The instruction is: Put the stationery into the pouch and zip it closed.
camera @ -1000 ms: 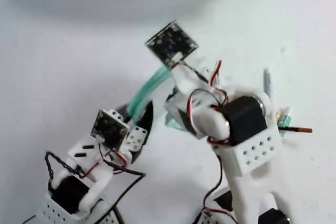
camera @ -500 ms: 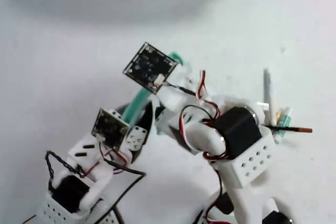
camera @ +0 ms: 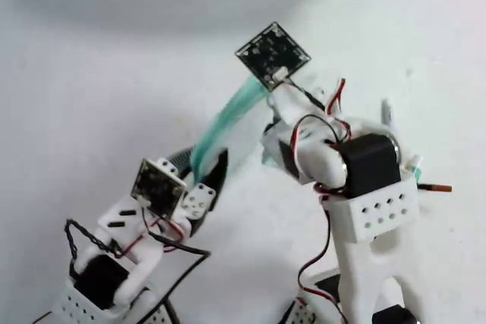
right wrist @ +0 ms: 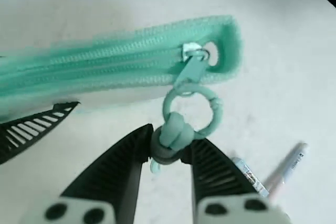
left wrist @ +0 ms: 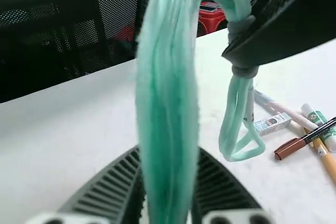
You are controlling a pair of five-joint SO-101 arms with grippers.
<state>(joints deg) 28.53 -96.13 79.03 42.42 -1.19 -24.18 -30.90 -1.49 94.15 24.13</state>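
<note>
Closest to the near edge of the white surface (camera: 114,73), the left hand (camera: 201,171) is pressed together on one end of the mint-green fabric pouch (camera: 228,123). Its black ribbed fingers (left wrist: 220,182) lie flat against either face of the cloth. The pouch stands on edge, thin side up, and runs from that grip in a taut slant toward the right hand (right wrist: 168,148). Whether its lower edge touches the surface cannot be told.

At the pouch's far end the metal zip slider (right wrist: 195,56) sits just short of the corner, and the teeth behind it along the top edge seem joined. A mint-green ring (right wrist: 190,109) hangs from the slider, and a mint-green cord loop (left wrist: 239,129) hangs from the ring. The right hand is pinching the knot of that cord right next to the ring, with both black fingers closed on it. The rest of the loop dangles free beside the pouch.

Beyond the pouch's far end, past the right arm, the stationery lies loose on the surface, outside the pouch. There is a white pen (camera: 387,115), a brown-capped pen (left wrist: 289,149) lying across a yellow pencil (left wrist: 328,163), and a small labelled tube (left wrist: 272,124) near them. All of it is well apart from the pouch.
</note>
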